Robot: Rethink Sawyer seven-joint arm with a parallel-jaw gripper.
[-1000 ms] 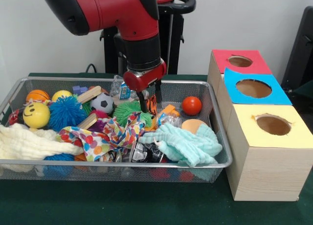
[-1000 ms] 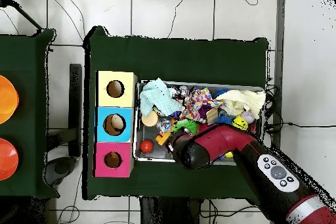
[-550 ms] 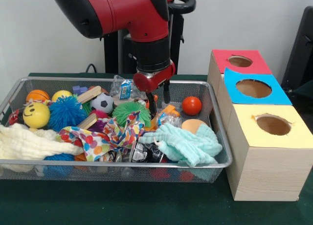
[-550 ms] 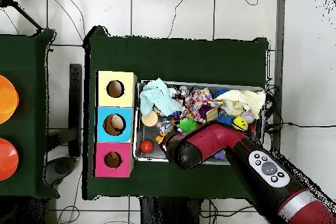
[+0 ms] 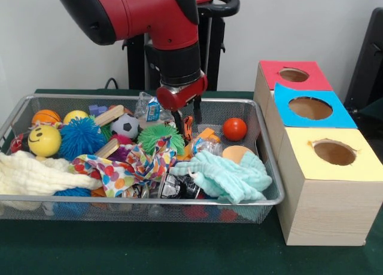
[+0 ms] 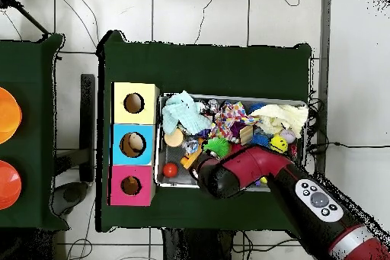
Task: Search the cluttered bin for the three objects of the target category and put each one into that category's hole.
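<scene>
- We see the gripper [image 5: 187, 121] open over an orange, black-striped toy [image 5: 187, 129] at the far middle of the wire bin [image 5: 24, 198].
- Green spiky ball [image 5: 160, 136] sits just left, red ball [image 5: 234, 129] right; the cloths [image 5: 230, 174] crowd the near side.

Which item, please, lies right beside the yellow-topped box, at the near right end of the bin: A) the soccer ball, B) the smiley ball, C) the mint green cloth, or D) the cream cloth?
C: the mint green cloth is heaped at the wire bin's end next to the yellow-topped box.
</scene>
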